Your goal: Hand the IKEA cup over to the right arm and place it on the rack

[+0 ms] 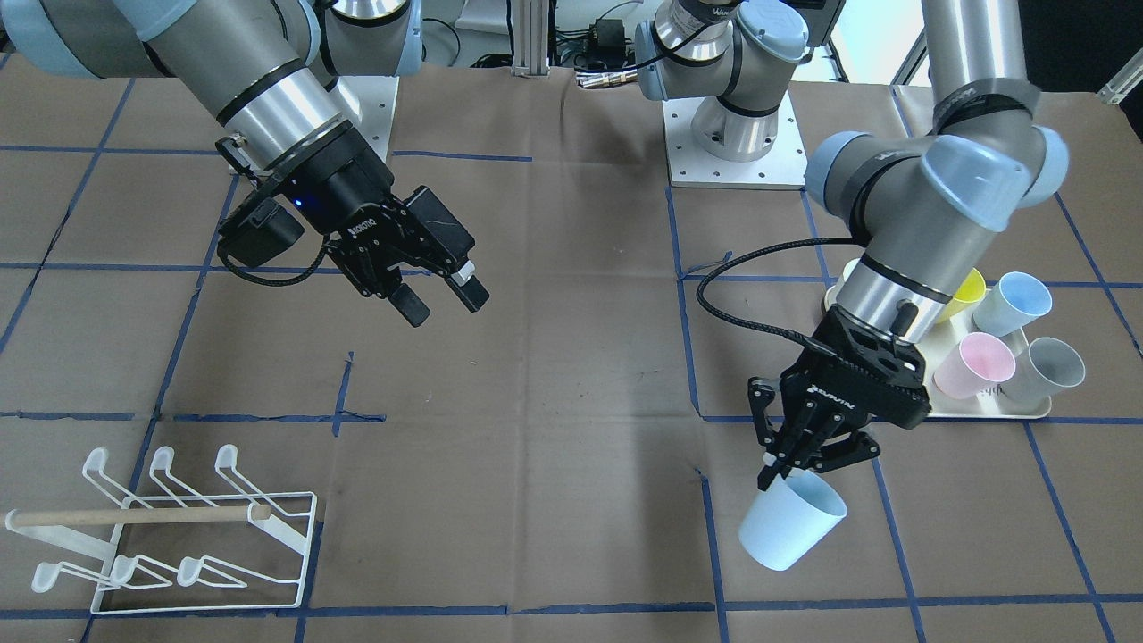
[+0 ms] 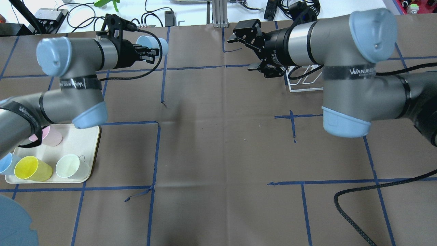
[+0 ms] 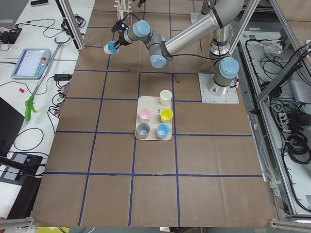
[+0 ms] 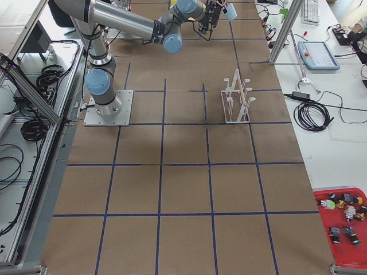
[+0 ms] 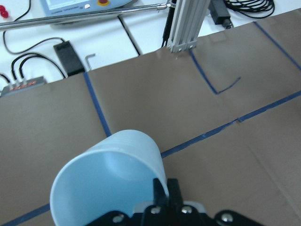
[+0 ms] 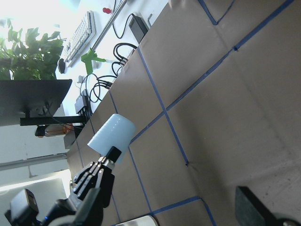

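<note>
Over the table, cup (image 1: 790, 533): pale blue, hanging tilted from the left gripper (image 1: 786, 469), whose fingers are pinching its rim
Right gripper (image 1: 442, 304): hovering well apart from it, fingers spread, holding nothing
Rack (image 1: 134, 516): carrying no cup
Progress: pick-up looking done; handover and racking not yet done
Writing: ROBOTIQ showing on right gripper; band (image 2: 362, 71) on right arm (image 2: 355, 99) reading WANJEE, rest unclear

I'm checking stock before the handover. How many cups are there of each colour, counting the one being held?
Light blue: 2, the held cup in the left gripper and the blue cup on the tray
Pink: 1, the pink cup
Yellow: 1, the yellow cup
Grey: 1, the grey cup
Pale green: 1, the pale green cup
Total: 6 cups
</note>
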Controlling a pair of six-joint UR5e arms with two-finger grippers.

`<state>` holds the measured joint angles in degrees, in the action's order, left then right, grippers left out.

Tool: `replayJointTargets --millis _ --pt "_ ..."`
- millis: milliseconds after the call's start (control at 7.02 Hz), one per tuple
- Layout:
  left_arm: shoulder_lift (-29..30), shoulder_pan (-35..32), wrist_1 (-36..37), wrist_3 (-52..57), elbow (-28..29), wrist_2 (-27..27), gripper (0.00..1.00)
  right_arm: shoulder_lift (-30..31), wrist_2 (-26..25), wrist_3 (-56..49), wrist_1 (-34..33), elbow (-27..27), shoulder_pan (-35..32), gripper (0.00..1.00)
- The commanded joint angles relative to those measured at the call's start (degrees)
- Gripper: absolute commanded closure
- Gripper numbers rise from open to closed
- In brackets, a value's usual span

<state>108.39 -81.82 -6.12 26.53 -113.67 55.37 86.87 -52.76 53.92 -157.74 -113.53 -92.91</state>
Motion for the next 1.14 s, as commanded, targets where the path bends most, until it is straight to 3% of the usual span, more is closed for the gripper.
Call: replayJointTargets --millis 0,142,285,570,712,997 --pt "5.83 -2.63 20.99 -3.65 -6.12 -12.16 1.0 -0.03 0.82 14.05 -13.41 -6.84 0.01 0.03" --pt "7.26 -4.39 29.33 -12.12 -6.56 -17.35 1.0 -0.03 0.91 20.02 -22.34 -9.66 0.18 0.02" --pt "6.23 -5.45 34.55 -23.6 -6.92 -18.88 1.0 -0.03 0.82 26.96 -27.91 -10.21 0.18 0.02" --pt "4.65 -6.77 35.04 -27.14 -7.27 -18.63 1.0 -1.51 0.65 29.84 -31.37 -10.57 0.36 0.04" --pt "2.98 -7.04 35.04 -27.14 -9.19 -18.11 1.0 -4.4 0.56 31.15 -36.97 -11.44 0.45 0.03" --pt "-0.45 -7.04 34.95 -26.62 -12.88 -15.67 1.0 -7.58 -0.15 36.85 -37.9 -12.41 0.62 0.01"
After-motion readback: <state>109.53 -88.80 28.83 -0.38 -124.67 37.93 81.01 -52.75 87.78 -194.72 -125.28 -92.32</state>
